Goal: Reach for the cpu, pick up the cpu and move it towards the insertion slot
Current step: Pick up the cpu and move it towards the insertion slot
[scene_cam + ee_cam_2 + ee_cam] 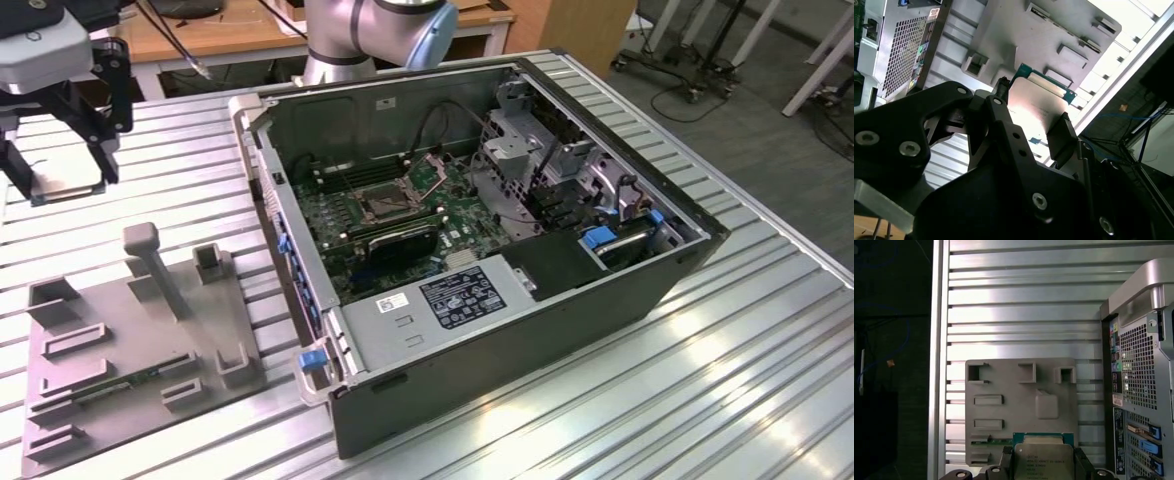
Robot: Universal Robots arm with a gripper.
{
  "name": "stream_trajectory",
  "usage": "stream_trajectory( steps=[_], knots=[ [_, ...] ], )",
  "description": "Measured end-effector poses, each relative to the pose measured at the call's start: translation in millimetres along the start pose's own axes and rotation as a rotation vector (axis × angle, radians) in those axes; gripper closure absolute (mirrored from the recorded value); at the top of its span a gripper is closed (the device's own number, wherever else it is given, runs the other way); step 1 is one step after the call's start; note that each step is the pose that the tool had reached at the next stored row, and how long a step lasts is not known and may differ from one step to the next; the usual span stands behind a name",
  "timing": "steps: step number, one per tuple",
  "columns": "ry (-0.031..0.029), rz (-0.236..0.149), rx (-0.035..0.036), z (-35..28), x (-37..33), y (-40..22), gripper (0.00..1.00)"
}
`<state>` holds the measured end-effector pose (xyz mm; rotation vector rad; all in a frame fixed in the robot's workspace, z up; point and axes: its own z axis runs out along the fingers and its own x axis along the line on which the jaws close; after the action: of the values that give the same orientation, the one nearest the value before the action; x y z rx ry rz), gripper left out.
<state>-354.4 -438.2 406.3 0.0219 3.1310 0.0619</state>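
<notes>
My gripper [62, 186] hangs above the slatted table at the exterior view's far left, shut on the cpu [62, 168], a thin pale square plate held by its edges. In both wrist views the cpu [1040, 107] [1044, 461] shows its silvery top and greenish rim between the black fingers [1006, 461]. The insertion slot [378, 207], a dark square socket in a metal frame, lies on the green motherboard inside the open computer case, well off to the exterior view's right of the gripper.
A grey plastic tray [127, 335] [1019, 405] with recesses and upright posts lies on the table below the gripper, a green memory stick [127, 380] in one recess. The open case [534, 300] has tall walls, a drive cage and cables around the board.
</notes>
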Motion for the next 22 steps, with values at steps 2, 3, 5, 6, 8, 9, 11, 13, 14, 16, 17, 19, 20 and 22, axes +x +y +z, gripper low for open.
stream_trajectory(
  steps=[2,3,5,6,8,9,11,13,14,16,17,19,20,22],
  knots=[
    [0.0001,0.0,0.0,0.0,-1.4,0.0,0.45],
    [0.0,0.0,0.0,0.0,-2.1,0.0,0.45],
    [0.0,0.0,0.0,0.1,-3.5,0.0,0.45],
    [0.0,0.0,0.0001,0.0,-4.1,0.0,0.45],
    [0.0,0.0,0.0001,0.0,-5.4,0.1,0.45],
    [0.0,0.0,0.0,0.1,-6.0,0.1,0.45],
    [0.0,0.0,0.0001,0.1,-7.4,0.1,0.45],
    [0.0,0.0,0.0,0.1,-8.8,0.1,0.45],
    [-0.0001,0.0,0.0,0.2,-9.4,0.1,0.45],
    [0.0,0.0,0.0,0.2,-10.7,0.1,0.45],
    [0.0,0.0,0.0,0.1,-11.4,0.1,0.45],
    [0.0,0.0,0.0001,0.2,-12.6,0.2,0.45],
    [0.0,0.0,0.0,0.2,-13.3,0.2,0.45],
    [0.0,0.0,0.0,0.2,-14.7,0.2,0.45]
  ],
)
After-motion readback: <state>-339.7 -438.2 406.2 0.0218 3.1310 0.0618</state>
